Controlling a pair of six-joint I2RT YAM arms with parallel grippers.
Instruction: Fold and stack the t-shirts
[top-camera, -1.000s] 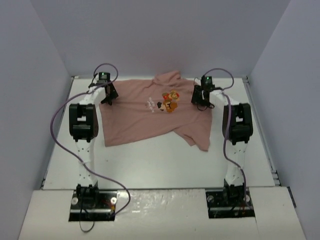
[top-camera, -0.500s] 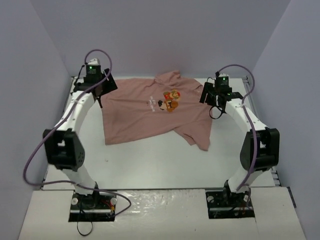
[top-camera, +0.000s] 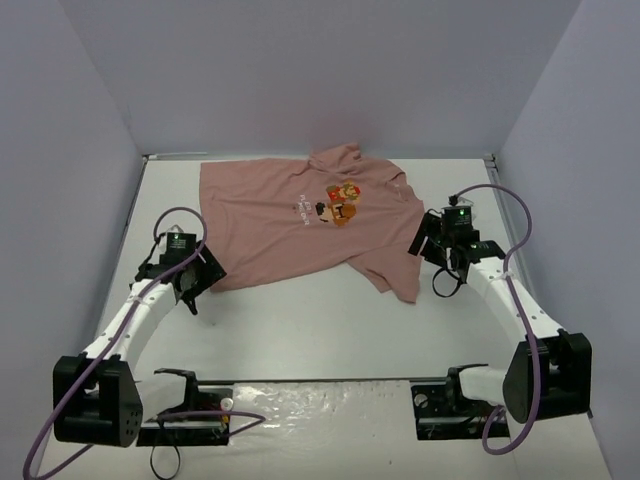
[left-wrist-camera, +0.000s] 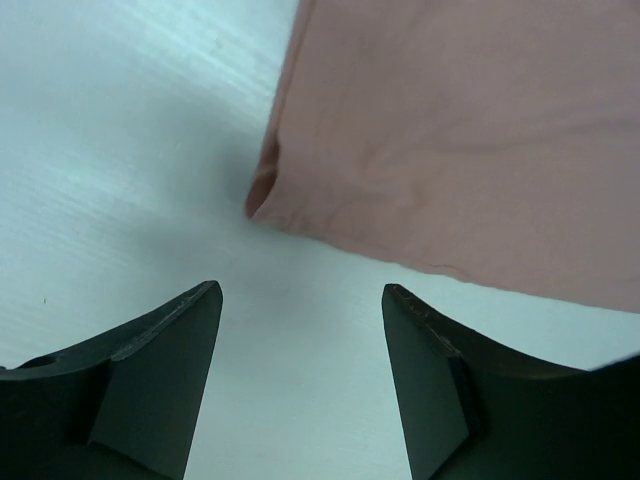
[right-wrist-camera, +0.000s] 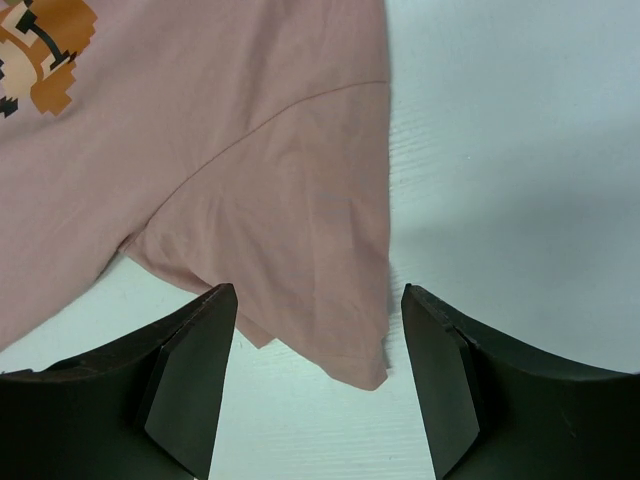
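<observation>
The dusty-pink t-shirt (top-camera: 290, 220) lies spread on the white table, chest graphic (top-camera: 340, 203) facing up, one sleeve folded toward the near right. My left gripper (top-camera: 193, 288) is open and empty, just left of the shirt's near-left corner. In the left wrist view that corner (left-wrist-camera: 262, 198) lies ahead of the open gripper (left-wrist-camera: 300, 292) over bare table. My right gripper (top-camera: 427, 243) is open and empty by the right sleeve. In the right wrist view the sleeve (right-wrist-camera: 300, 230) lies between and below the open gripper (right-wrist-camera: 318, 292), not gripped.
Grey walls (top-camera: 300, 70) enclose the table on the left, back and right. Purple cables (top-camera: 75, 360) loop from both arms. The arm bases (top-camera: 185, 415) stand on the near edge. White table surface (top-camera: 300, 330) lies between the shirt and the bases.
Both arms have drawn back from the shirt's far corners toward the near side and risen. The left gripper now sits by the near-left hem corner, the right by the sleeve.
</observation>
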